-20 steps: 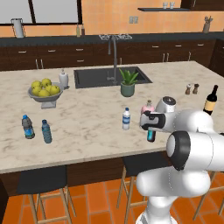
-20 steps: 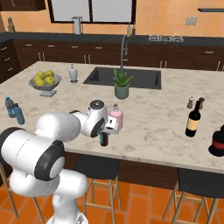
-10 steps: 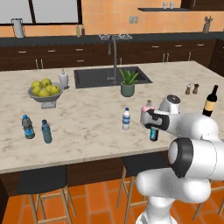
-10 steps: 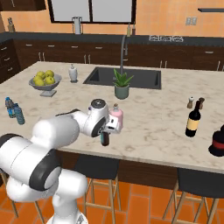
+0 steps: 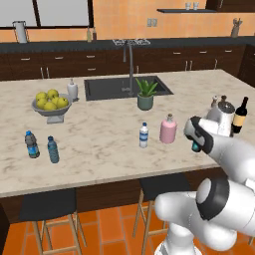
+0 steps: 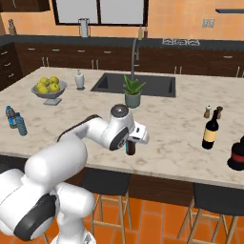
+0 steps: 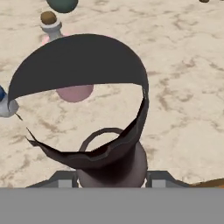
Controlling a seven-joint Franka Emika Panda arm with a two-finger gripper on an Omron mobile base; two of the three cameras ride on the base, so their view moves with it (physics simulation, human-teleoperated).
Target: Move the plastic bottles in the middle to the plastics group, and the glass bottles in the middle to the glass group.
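change: dark bottle (image 6: 130, 147) has left its spot beside the pink bottle (image 5: 168, 129), now carried right of it, nearer the wine bottle (image 5: 240, 115) | claw (image 5: 197, 148): part closed, clamped on the dark bottle | water bottle (image 5: 144, 135): unmoved, left of pink bottle | bowl (image 5: 49, 109): yellow fruit inside | pot (image 5: 145, 102): green plant

A home kitchen: marble island (image 5: 99, 144) with sink (image 5: 124, 89), faucet (image 5: 130, 64), dark cabinets (image 6: 200, 62).
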